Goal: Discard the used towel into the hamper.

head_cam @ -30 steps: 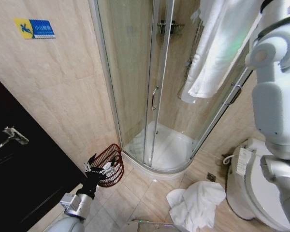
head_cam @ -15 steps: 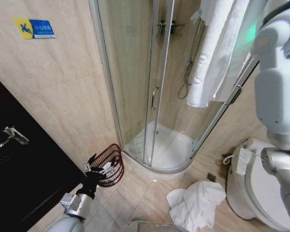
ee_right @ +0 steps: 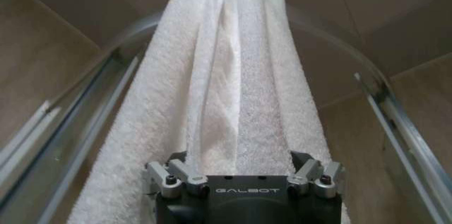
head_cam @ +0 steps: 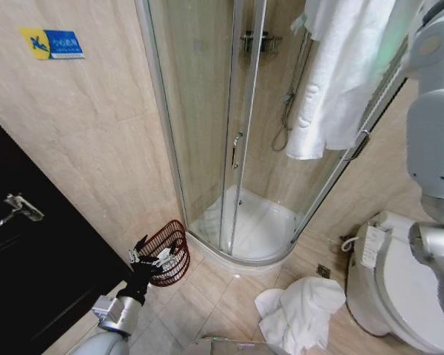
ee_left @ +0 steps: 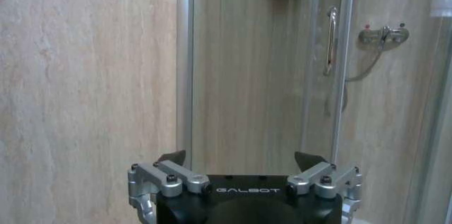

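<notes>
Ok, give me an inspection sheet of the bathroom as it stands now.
Surface: tiled floor, a white towel heap lying on it.
Job's things: hanging towel draped over the shower rail; hamper against the wall.
Clutter: nothing seen beyond the heap.
Grippers: right pincer raised, closing on hanging towel; left pincer low by the hamper, open.
Cables: shower hose.
Surroundings: glass shower cabin, toilet, dark door.
</notes>
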Available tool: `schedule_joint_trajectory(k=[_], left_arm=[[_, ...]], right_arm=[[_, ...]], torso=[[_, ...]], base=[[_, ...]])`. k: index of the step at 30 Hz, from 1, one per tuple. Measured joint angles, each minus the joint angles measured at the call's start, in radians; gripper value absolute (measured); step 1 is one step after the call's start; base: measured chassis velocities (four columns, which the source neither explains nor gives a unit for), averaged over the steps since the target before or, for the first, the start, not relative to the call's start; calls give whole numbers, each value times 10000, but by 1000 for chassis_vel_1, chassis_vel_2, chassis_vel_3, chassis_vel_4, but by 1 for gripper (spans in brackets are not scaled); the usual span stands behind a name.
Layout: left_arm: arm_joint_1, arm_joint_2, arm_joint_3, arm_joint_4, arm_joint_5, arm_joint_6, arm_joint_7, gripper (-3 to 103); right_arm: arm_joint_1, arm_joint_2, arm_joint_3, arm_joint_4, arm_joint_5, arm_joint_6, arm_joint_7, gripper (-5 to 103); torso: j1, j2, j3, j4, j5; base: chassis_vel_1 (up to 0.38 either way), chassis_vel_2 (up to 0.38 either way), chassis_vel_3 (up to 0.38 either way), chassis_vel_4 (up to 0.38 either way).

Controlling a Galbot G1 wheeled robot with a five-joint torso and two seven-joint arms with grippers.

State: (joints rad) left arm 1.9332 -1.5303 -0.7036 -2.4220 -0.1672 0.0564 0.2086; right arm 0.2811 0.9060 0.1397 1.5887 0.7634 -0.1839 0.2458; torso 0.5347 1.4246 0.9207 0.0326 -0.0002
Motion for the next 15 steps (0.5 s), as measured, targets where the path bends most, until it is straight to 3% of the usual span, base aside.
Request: schedule_joint_trajectory(k=[3,5,8,10,15], left_arm=[[0,0,0,0,0,0,0,100],[0,0,0,0,0,0,0,100],[0,0,0,0,0,0,0,100],[0,0,0,0,0,0,0,100],[0,0,-1,0,0,0,0,100]], right_arm=[[9,-26,-39,127,204,-29,-1,78],[9,-26,-39,127,204,-29,-1,78],[-71,-148,-39,408,497,-104,27,62],[-118,-181,-19,473,549,-118,31,62],[-260,-301,51,609,682,-120,26,46]], torso=[[0,0,0,-1,2],[0,0,0,-1,2],[0,0,0,-1,2],[0,0,0,0,2],[0,0,0,-1,3]], base=[[0,0,0,0],[0,0,0,0],[0,0,0,0],[0,0,0,0],[0,0,0,0]])
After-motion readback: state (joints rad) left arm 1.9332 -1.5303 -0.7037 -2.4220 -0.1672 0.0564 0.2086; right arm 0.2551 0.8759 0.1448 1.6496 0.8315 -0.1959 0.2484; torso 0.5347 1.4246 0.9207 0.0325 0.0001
